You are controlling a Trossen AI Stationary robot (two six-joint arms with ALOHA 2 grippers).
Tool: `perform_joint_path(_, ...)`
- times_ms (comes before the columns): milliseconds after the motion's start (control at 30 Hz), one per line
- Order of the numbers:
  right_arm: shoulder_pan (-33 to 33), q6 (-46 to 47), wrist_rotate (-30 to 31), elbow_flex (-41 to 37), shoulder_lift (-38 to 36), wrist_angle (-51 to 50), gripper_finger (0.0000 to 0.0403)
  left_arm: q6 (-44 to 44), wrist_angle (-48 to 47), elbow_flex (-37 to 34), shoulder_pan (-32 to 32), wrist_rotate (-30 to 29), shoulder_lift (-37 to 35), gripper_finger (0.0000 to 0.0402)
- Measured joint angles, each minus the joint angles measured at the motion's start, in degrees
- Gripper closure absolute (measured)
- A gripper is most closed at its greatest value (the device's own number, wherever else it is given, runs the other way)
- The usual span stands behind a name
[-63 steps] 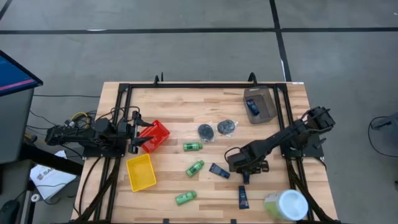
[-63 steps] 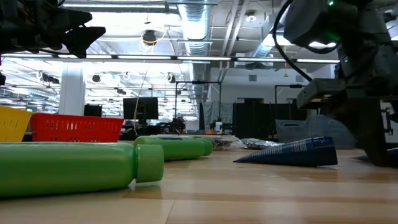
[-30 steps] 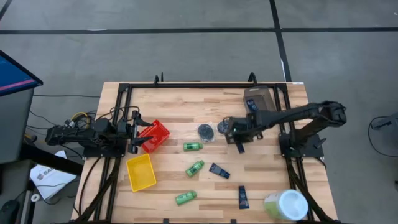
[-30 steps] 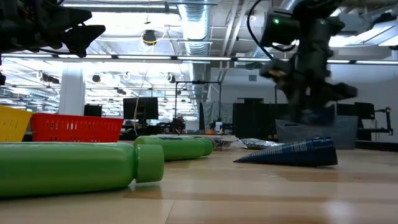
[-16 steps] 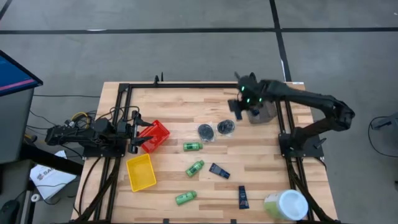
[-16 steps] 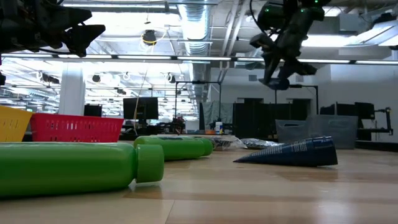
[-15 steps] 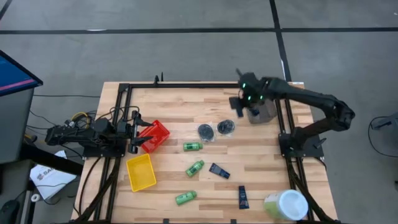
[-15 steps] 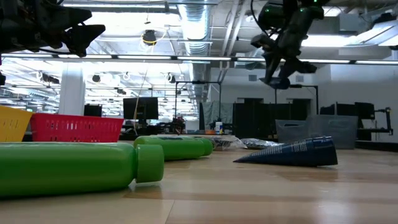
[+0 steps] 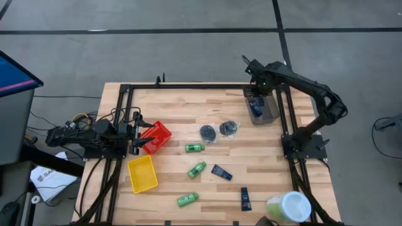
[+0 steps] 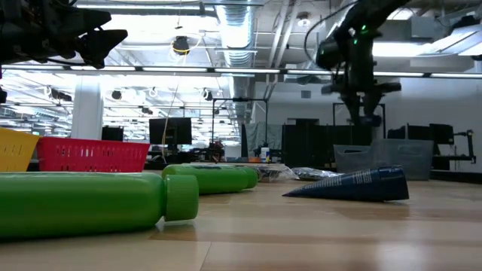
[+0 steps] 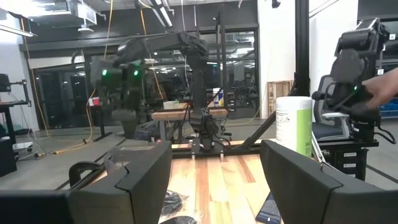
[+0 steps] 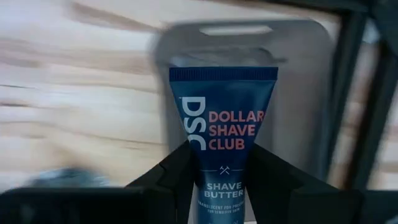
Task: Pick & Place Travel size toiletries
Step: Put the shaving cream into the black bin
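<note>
While the right hand (image 9: 254, 100) hangs over the grey-brown bin (image 9: 269, 113) at the far right corner of the desk (image 9: 188, 107), its fingers (image 12: 180, 171) are clamped on a dark blue tube (image 12: 222, 134). The right wrist view shows that tube upright between the two dark fingers, its crimped end pointing away from the hand, with the bin's rim behind it; the white and red lettering reads "Dollar Shave Club Shave Butter". In the low view the hand (image 10: 367, 113) is raised above the bin's grey wall (image 10: 354, 159), not touching it.

Measured from the bin, the other toiletries lie toward the desk's middle and near edge. Two dark grey discs (image 9: 208, 132) (image 9: 228, 129) sit side by side just beside each other, nearest the bin. A green bottle (image 9: 194, 147) lies near the first disc, a second green bottle (image 9: 197, 169) farther off, and a third green bottle (image 9: 187, 199) farther still. A second blue tube (image 9: 221, 172) lies just beside the second bottle, and a third blue tube (image 9: 245, 199) rests near the white tub (image 9: 289, 206), well apart from the bin.

Across the desk from the bin, the left hand (image 9: 139, 139) waits beside the red bin (image 9: 158, 135), its fingers (image 11: 127, 180) spread wide and empty. A yellow bin (image 9: 142, 174) sits near the red one.
</note>
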Motion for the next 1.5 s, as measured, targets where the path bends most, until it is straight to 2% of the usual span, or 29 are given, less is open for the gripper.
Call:
perform_joint_path(567,0.46,4.93,15.01,-0.01,14.28,-6.04,0.0273,0.00,0.00,0.01,0.00,0.00,0.00,0.0160)
perform_joint_path(1067,0.61,4.39,16.27,-0.01,17.03,-6.05,0.0225,0.00,-0.01,0.00,0.00,0.00,0.00,0.0160)
perform_joint_path(1267,0.65,3.54,16.21,-0.01,17.01,-6.15,0.0191,0.00,-0.01,0.01,0.00,0.00,0.00,0.0160)
perform_joint_path(1500,1.75,1.38,14.29,-0.01,13.50,-6.29,0.0154,0.00,0.00,-0.01,0.00,0.00,0.00,0.0160)
